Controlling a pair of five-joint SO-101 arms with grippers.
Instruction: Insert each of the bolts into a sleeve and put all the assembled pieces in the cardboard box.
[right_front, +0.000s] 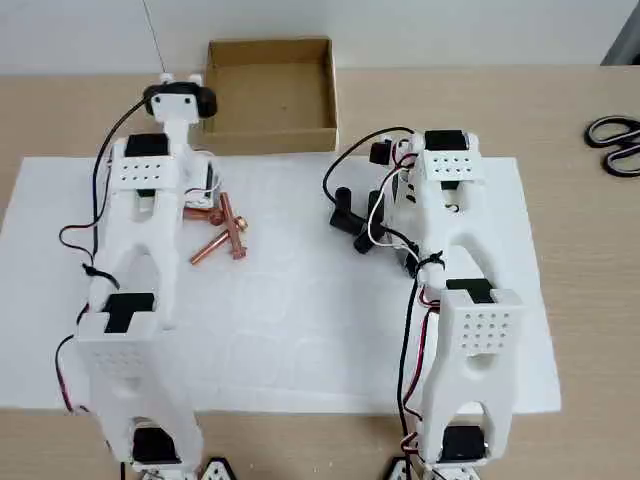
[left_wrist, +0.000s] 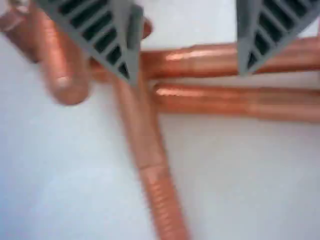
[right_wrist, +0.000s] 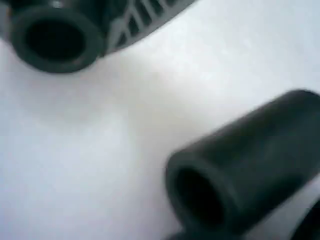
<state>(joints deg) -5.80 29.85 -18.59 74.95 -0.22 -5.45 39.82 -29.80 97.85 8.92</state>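
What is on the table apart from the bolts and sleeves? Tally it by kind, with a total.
Robot arms: 2
Cardboard box: 1
Scissors: 1
White mat: 1
Total: 5

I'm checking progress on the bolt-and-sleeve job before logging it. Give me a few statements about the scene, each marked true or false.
The cardboard box holds assembled pieces. False: nothing lies in it.
The bolts lie on the white sheet. True.
The left claw is shut on a bolt. False: it is open above the bolts.
Scissors lie on the table at its right edge. True.
The sleeves are copper-coloured. False: they are black.
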